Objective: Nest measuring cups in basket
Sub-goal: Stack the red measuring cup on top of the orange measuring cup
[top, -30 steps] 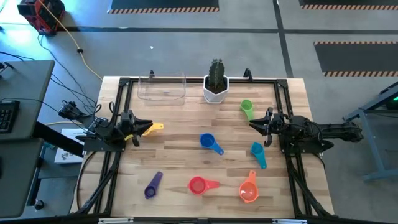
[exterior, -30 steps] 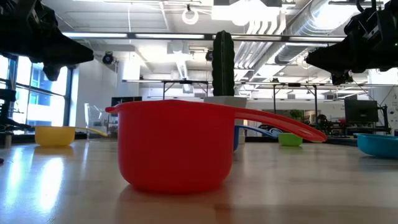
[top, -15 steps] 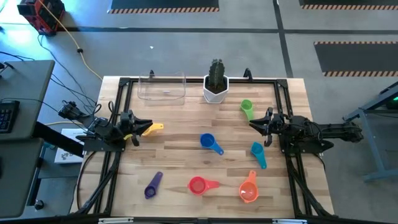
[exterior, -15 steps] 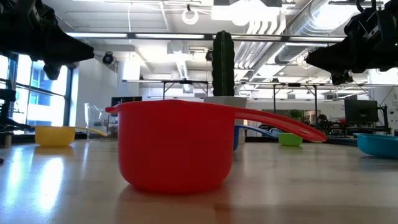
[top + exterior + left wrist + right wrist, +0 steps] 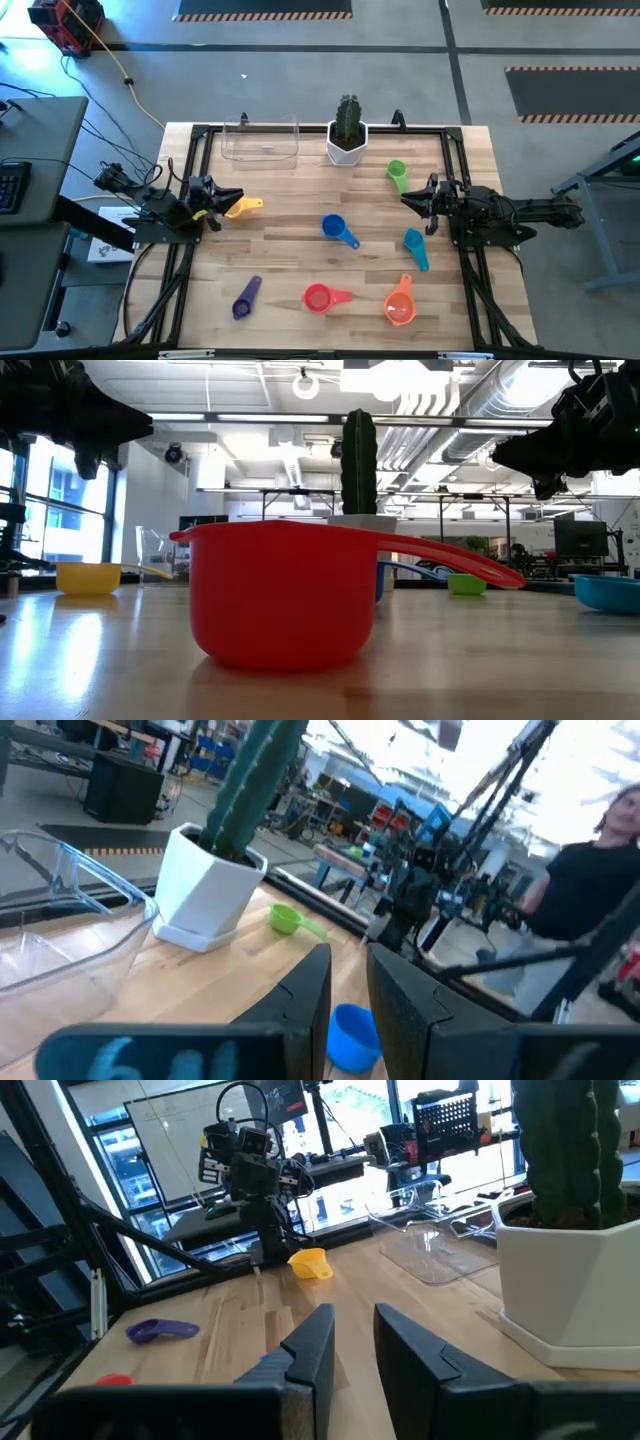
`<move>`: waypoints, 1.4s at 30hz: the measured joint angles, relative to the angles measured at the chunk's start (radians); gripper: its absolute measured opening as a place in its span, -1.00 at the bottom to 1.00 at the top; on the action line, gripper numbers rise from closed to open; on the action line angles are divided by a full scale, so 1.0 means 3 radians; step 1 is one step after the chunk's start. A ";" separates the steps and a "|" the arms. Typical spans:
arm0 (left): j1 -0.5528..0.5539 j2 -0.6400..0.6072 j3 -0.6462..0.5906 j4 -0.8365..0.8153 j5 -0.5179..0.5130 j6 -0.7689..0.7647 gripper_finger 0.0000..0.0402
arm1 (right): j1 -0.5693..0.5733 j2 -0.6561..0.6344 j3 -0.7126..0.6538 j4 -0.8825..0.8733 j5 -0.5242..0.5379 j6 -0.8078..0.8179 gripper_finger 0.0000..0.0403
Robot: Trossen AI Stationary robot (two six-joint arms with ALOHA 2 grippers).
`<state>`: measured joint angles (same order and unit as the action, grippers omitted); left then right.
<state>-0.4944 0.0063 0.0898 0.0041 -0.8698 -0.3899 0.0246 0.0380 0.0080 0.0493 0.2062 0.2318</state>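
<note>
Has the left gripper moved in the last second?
Yes. The left gripper rose slightly, uncovering more of the yellow cup.

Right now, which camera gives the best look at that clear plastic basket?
The high view: the whole basket shows from above, empty, at the table's far edge beside the cactus pot. The left wrist view catches only one corner, the right wrist view shows it faintly, far off, and the low view shows only a sliver behind the red cup.

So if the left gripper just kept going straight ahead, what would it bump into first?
Probably the right gripper: it sits across the table from the left gripper in the left wrist view. Depth is hard to judge, so the gripper might pass over it.
</note>
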 joint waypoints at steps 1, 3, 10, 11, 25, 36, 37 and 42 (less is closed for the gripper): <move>0.0000 0.0000 0.0000 0.0039 -0.0034 -0.0002 -0.71 | 0.0000 0.0000 0.0001 -0.0001 0.0000 -0.0007 -0.67; 0.0001 0.0000 0.0000 0.0130 -0.0091 0.0000 -0.71 | 0.0000 0.0000 0.0000 0.0000 0.0000 -0.0063 -0.67; 0.0001 -0.0001 0.0000 0.0453 -0.0104 0.0007 -0.71 | 0.0000 0.0000 0.0001 -0.0001 0.0000 0.0113 -0.67; 0.0001 -0.0001 0.0000 0.0471 -0.0104 0.0042 -0.71 | 0.0000 0.0000 0.0001 0.0000 0.0000 0.0128 -0.67; 0.0130 0.0000 0.0000 0.0756 -0.0496 0.0630 -0.63 | 0.0000 -0.0001 0.0000 0.0267 0.0000 0.0336 -0.67; 0.0186 0.0000 0.0058 0.0791 -0.0451 0.0172 -0.44 | 0.0000 -0.0003 0.0131 0.0600 0.0001 0.0336 -0.67; 0.0186 0.0000 0.0073 0.0799 -0.0437 0.0176 -0.44 | 0.0000 -0.0003 0.0139 0.0654 0.0002 0.0335 -0.67; 0.0186 0.0032 0.0204 0.0886 -0.0354 0.0345 -0.44 | 0.0000 -0.0001 0.0179 0.0944 0.0152 0.0437 -0.67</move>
<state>-0.4385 0.0160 0.1510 0.2699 -0.9761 -0.2864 0.0246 0.0376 0.0617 0.3325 0.2519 0.3628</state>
